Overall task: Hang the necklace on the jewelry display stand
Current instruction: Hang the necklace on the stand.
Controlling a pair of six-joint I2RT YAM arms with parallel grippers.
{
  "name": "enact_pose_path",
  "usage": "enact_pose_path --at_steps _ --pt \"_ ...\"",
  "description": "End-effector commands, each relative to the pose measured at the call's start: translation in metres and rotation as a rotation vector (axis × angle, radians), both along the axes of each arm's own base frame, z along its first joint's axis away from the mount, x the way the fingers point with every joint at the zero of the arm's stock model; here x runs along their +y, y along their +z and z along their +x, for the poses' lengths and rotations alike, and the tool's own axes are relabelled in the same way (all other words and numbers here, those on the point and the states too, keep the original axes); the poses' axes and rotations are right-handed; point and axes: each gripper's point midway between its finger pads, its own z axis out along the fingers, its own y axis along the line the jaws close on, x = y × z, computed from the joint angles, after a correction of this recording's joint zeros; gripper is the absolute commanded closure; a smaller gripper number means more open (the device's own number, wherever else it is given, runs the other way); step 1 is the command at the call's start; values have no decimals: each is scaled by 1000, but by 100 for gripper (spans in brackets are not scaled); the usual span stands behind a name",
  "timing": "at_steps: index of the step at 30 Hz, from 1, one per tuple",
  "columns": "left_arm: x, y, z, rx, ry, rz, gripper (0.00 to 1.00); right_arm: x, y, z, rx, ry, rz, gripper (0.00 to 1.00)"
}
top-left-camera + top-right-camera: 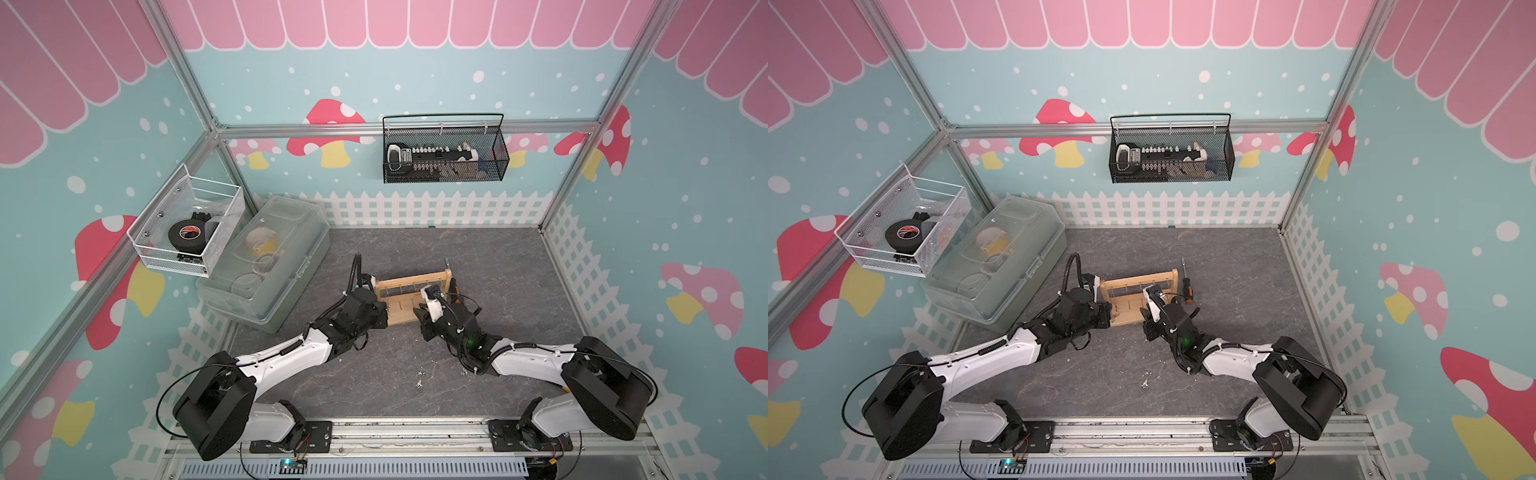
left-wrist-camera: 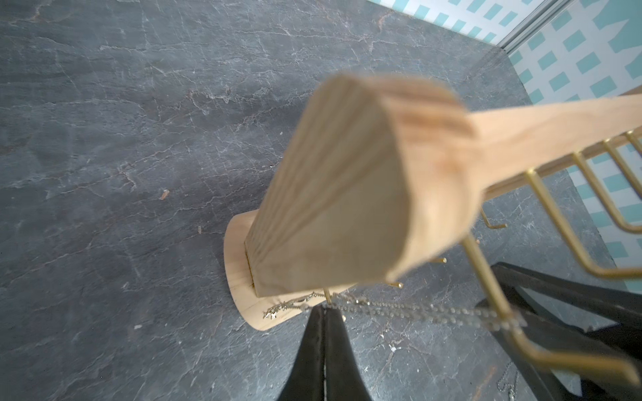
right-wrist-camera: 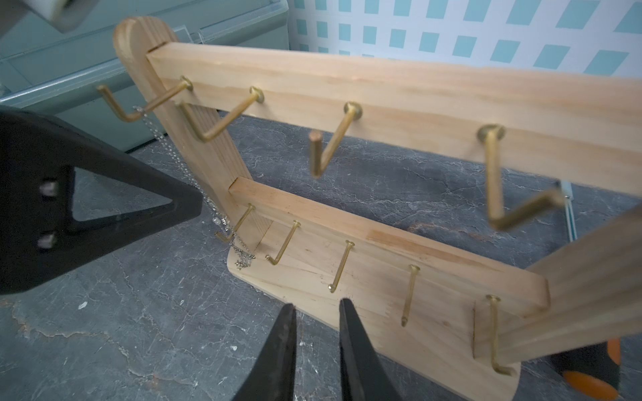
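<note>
The light-wood jewelry display stand (image 1: 415, 293) (image 1: 1138, 296) stands upright mid-table between both arms. A thin silver necklace (image 2: 417, 312) runs over the end gold peg (image 3: 153, 104) of the top crossbar. From there it passes down beside the upright, and its pendant end (image 3: 243, 258) rests on the base. My left gripper (image 2: 324, 307) is at the stand's left end, shut on the chain well above the base. My right gripper (image 3: 318, 305) hovers at the base's front edge with its fingers slightly apart and nothing between them.
A screwdriver (image 1: 1185, 282) with an orange and black handle lies just past the stand's right end. A clear lidded plastic box (image 1: 270, 266) sits at the back left. On the walls hang a white wire basket (image 1: 187, 224) and a black mesh basket (image 1: 444, 153).
</note>
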Motion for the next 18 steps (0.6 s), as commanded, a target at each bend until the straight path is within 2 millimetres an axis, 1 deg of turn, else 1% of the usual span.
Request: enact_pose_path --at_steps 1,8,11,13,18 --pt "-4 10 7 -20 -2 -20 96 3 9 5 -16 -8 29 77" --pt "5 16 2 -32 23 -15 89 3 10 5 -15 -7 34 77" --pt "6 18 1 -35 24 -16 84 4 10 4 -10 -2 34 77" --pt "8 17 -1 -30 24 -11 77 4 11 4 -6 0 32 77" --pt "14 19 -4 -33 42 -12 76 2 13 2 -5 -2 30 77"
